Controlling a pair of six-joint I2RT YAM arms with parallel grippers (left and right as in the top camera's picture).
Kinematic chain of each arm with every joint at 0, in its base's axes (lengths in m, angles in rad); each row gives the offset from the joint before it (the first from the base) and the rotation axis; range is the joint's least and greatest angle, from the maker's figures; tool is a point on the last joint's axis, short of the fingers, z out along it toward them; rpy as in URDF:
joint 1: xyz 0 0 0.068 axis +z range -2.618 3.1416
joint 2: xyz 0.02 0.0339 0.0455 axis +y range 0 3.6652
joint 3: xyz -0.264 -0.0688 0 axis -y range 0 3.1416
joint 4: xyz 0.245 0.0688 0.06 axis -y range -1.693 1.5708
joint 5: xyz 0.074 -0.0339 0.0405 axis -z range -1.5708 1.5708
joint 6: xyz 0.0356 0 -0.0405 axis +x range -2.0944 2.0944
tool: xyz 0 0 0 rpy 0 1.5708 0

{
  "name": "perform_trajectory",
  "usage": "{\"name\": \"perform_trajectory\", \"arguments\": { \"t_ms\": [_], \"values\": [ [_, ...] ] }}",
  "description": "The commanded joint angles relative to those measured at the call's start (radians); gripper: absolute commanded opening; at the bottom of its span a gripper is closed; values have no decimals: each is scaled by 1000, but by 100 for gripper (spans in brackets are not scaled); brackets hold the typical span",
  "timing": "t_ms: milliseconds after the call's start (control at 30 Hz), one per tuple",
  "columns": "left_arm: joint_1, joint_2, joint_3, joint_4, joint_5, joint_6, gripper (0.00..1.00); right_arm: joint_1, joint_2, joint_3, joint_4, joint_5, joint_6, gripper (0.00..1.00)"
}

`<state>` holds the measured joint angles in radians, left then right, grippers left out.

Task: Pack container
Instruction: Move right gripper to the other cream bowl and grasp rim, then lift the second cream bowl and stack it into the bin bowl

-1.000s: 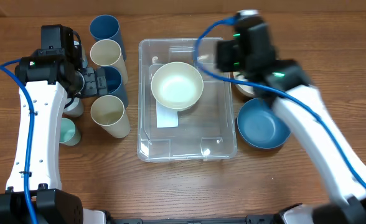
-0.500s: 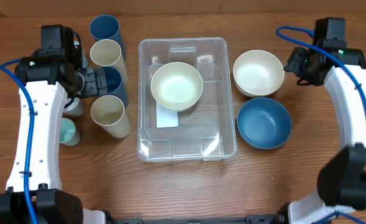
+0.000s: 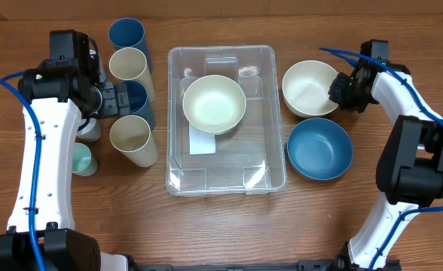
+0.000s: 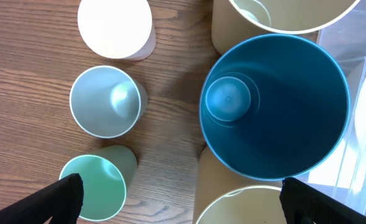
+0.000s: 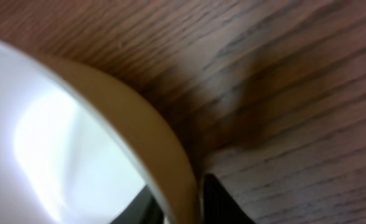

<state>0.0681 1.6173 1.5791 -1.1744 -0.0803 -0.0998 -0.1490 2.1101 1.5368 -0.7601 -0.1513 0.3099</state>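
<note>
The clear container stands mid-table with one cream bowl inside it, over its white label. A second cream bowl sits on the table to the container's right, with a blue bowl in front of it. My right gripper is at that second bowl's right rim. In the right wrist view its fingers are closing on either side of the rim. My left gripper is open and empty over the cups, above a tall blue cup.
Tall cups stand left of the container: blue, cream, blue and cream. Small cups sit further left: grey-blue, green and white. The container's wall shows at the left wrist view's right edge.
My right arm swung out from the container's right edge to the far right, then came back onto the second cream bowl's right rim. The left arm has not moved.
</note>
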Motion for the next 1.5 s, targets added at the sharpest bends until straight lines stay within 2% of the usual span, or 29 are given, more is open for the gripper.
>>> {"name": "perform_trajectory", "arguments": {
  "t_ms": [0,67,267,467,667,867,967,1133,1300,1467],
  "values": [
    [4,6,21,4,-5,18,100,-12,-10,3,18,-7,1,11],
    [4,6,21,4,-5,18,100,-19,-11,3,19,-7,1,4],
    [4,6,21,4,-5,18,100,-43,-50,39,-21,18,2,4],
    [4,7,21,4,-5,18,100,-31,-201,81,-84,18,21,4],
    [4,7,21,4,-5,18,100,86,-484,84,-130,19,23,4],
    [4,6,21,4,-5,18,100,337,-628,84,-140,58,13,4],
    [4,6,21,4,-5,18,100,459,-607,72,-140,111,4,4],
    [4,6,21,4,-5,18,100,577,-490,44,-132,143,5,4],
    [4,6,21,4,-5,18,100,610,-324,44,-83,127,3,4],
    [4,6,21,4,-5,18,100,614,-235,44,13,121,-27,4]
  ]
}}
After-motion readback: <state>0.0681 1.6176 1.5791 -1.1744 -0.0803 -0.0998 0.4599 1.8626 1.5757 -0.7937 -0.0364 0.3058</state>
